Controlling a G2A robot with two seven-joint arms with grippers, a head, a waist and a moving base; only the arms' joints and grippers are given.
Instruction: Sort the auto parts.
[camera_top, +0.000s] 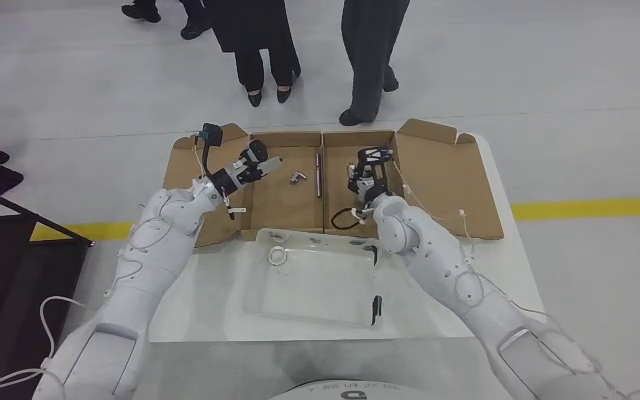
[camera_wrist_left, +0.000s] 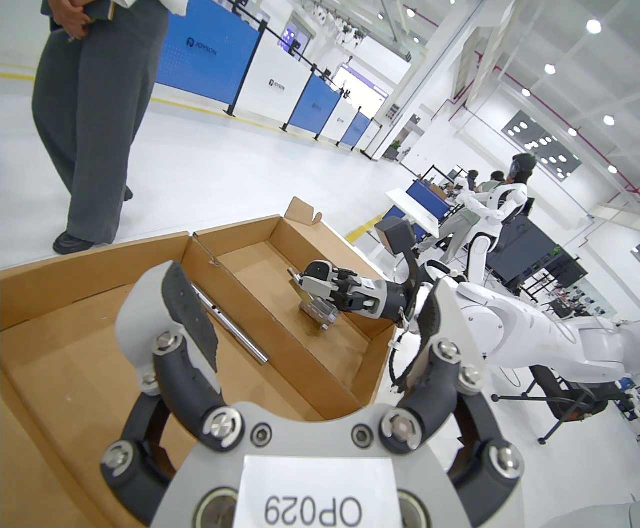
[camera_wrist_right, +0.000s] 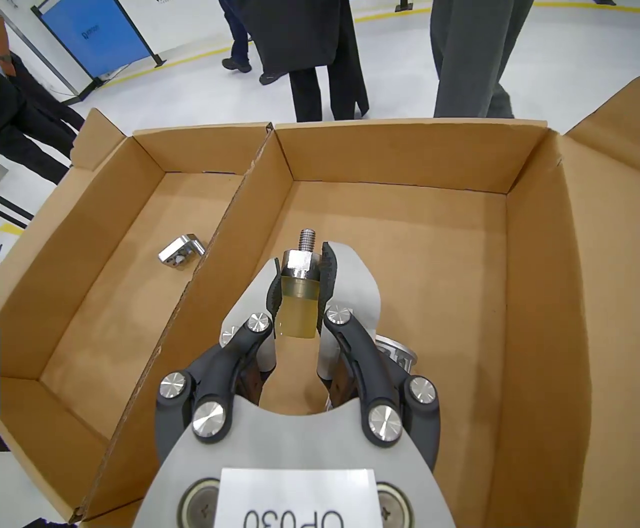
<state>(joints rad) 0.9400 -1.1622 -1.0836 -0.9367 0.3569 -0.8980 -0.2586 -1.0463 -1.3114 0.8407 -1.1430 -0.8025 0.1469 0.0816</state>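
An open cardboard box (camera_top: 432, 190) with two compartments lies on the table. My right gripper (camera_wrist_right: 300, 262) hangs low over the right compartment, shut on a yellowish bushing with a hex nut and threaded stud (camera_wrist_right: 298, 295). A silver metal block (camera_wrist_left: 317, 314) lies right under it. My left gripper (camera_wrist_left: 307, 280) is open and holds nothing, hovering over the left compartment (camera_top: 283, 207). In that compartment lie a small metal bracket (camera_wrist_right: 181, 250) and a thin steel rod (camera_wrist_left: 232, 325) along the divider.
A clear plastic tray (camera_top: 300, 295) sits in front of the box and holds a white ring (camera_top: 277, 256) and small black parts (camera_top: 376, 310). The box flaps (camera_top: 470, 140) stand out at both ends. People stand beyond the table's far edge.
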